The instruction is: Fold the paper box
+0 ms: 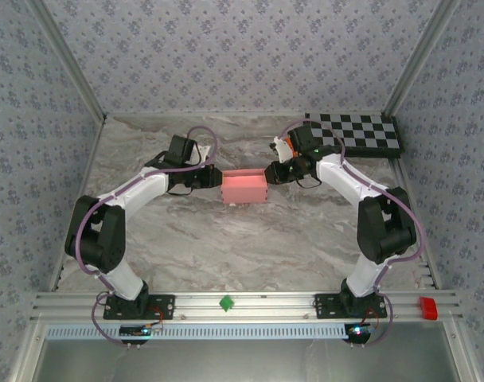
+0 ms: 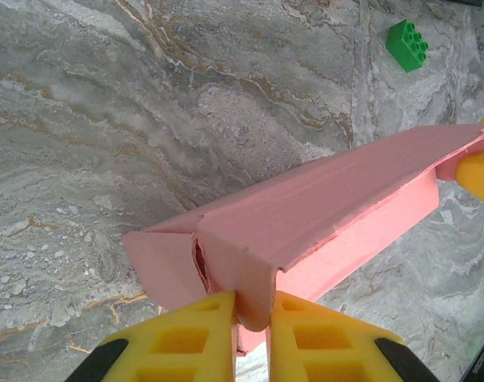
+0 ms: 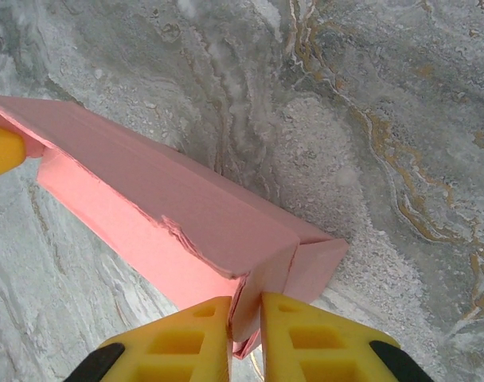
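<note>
From the top camera, the plain pink thin-card paper box sits in the middle of the grey marbled tabletop, between your two arms. The left pincer meets its left end and the right pincer its right end. A black-and-white chequered board lies well apart at the far right corner, out of your way.

In the left wrist view, the left pincer is closed almost fully, its yellow fingers nipping a thin fold of card at the near end of the paper box. A split shows in the corner crease just beside the grip. A small green toy brick lies well apart on the tabletop.

In the right wrist view, the right pincer is likewise nearly shut on the card at its own end of the paper box, and the long panel's edge looks ragged near the grip. Whether the box rests on the tabletop or hangs just above it, you cannot tell.

The step looks like squaring the long panel down over the walls. Move both ends together and level, turn the card along its creases rather than across them, and avoid drawing the arms apart, since the torn corner would likely give way first
</note>
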{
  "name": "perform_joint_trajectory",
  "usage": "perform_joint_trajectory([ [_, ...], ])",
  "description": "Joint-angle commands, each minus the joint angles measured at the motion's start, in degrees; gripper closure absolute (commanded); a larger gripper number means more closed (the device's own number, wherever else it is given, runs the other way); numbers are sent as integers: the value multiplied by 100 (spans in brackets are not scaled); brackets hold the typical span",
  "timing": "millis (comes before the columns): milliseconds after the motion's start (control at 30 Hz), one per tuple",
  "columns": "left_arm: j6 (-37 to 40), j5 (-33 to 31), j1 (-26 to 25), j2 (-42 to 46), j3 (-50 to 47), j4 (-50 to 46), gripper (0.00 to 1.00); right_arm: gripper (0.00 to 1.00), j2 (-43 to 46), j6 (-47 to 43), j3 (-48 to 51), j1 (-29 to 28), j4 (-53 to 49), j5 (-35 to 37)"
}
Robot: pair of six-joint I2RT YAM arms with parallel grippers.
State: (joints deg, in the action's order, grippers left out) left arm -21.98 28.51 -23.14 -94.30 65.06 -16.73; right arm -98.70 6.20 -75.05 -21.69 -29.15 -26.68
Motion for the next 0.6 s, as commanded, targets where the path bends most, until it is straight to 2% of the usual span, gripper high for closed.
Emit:
perform_joint_trajectory([
  [0,76,40,7,8,209,-101,83,82,-53,64,-193,-79,-109,-306],
  [567,75,29,7,-3,243,-120,77,78,-102,66,-217,-77,-172,-369],
])
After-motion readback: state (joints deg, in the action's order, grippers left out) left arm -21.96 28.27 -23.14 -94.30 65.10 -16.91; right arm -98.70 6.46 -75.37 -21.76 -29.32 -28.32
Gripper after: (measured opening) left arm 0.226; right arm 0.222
